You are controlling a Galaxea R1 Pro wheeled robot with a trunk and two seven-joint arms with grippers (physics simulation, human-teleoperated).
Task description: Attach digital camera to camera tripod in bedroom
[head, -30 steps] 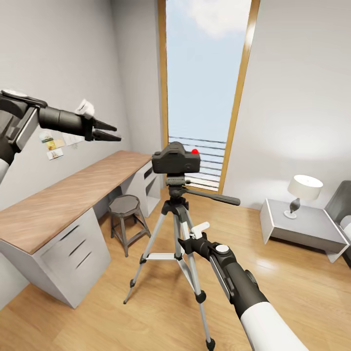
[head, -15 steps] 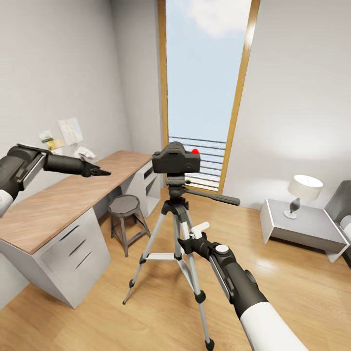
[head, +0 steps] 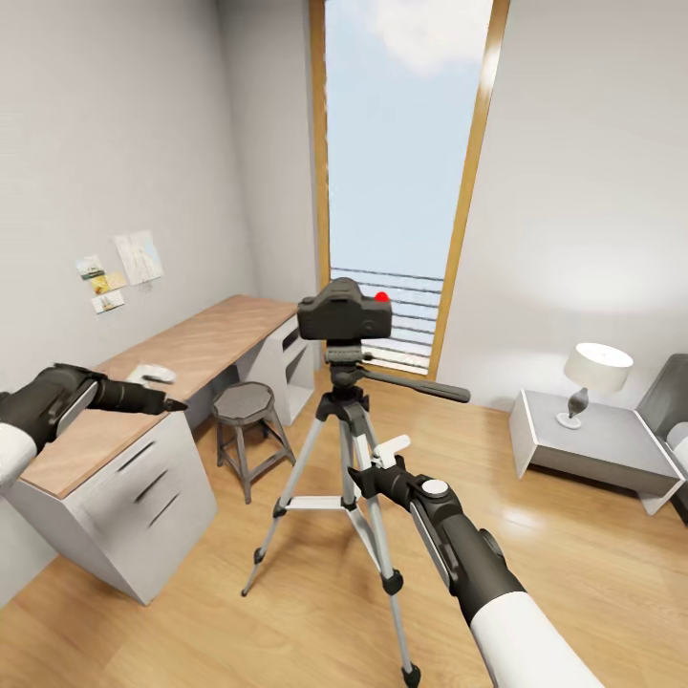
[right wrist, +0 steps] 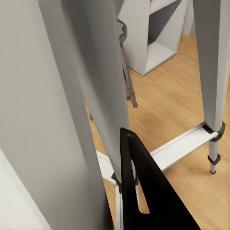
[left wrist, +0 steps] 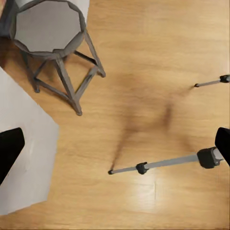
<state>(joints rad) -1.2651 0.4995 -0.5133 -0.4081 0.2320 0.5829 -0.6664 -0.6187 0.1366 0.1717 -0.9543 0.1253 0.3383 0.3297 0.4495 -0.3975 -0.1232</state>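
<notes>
The black digital camera (head: pixel 344 311) with its red button sits on the head of the camera tripod (head: pixel 346 420), which stands on the bedroom's wood floor before the window. My right gripper (head: pixel 362 475) is low among the silver legs and looks shut on one of them; in the right wrist view a black finger (right wrist: pixel 143 191) lies against a leg (right wrist: pixel 108 96). Away at the left, my left gripper (head: pixel 170 405) hovers over the desk's front edge. Its fingers (left wrist: pixel 7 148) stand wide apart, open and empty, above the floor and a tripod leg (left wrist: pixel 167 163).
A wood-topped white desk (head: pixel 191 344) runs along the left wall. A grey metal stool (head: pixel 244 401) stands between desk and tripod. A grey nightstand (head: pixel 592 444) with a lamp (head: pixel 594 377) is at the right.
My left arm has dropped from shoulder height down to the desk's front edge, moving away from the camera. The camera, tripod and right arm have stayed still.
</notes>
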